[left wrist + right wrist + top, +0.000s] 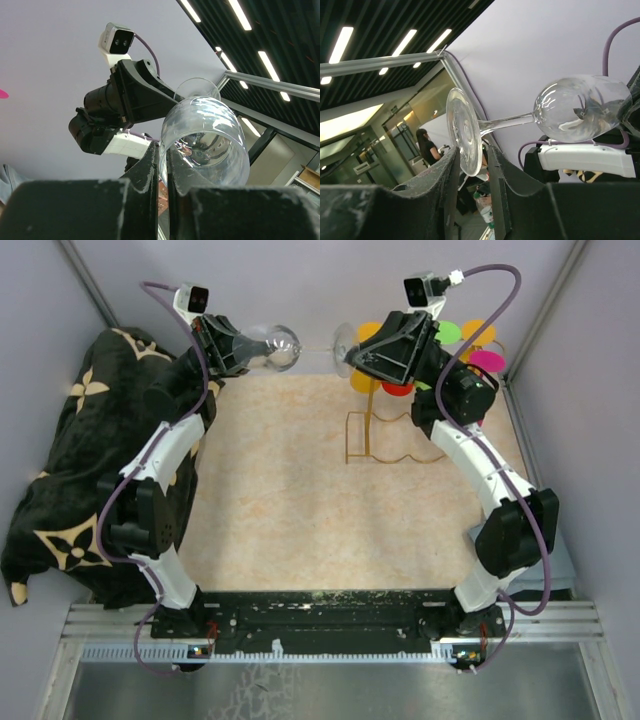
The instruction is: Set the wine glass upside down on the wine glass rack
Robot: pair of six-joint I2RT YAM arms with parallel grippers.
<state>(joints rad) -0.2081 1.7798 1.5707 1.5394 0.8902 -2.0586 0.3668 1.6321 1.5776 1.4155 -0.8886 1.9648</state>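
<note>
The clear wine glass hangs on its side high above the back of the table, with its bowl to the left and its foot to the right. My left gripper is shut on the bowl's rim; in the left wrist view its gripper pinches the glass wall. My right gripper is open, with its jaws on either side of the foot. In the right wrist view the gripper straddles the foot with a gap on the right side. The gold wire wine glass rack stands below the right gripper.
A beige mat covers the table. A dark blanket with a pale flower pattern lies heaped at the left. Several coloured discs sit behind the right arm at the back right. Grey walls enclose the space.
</note>
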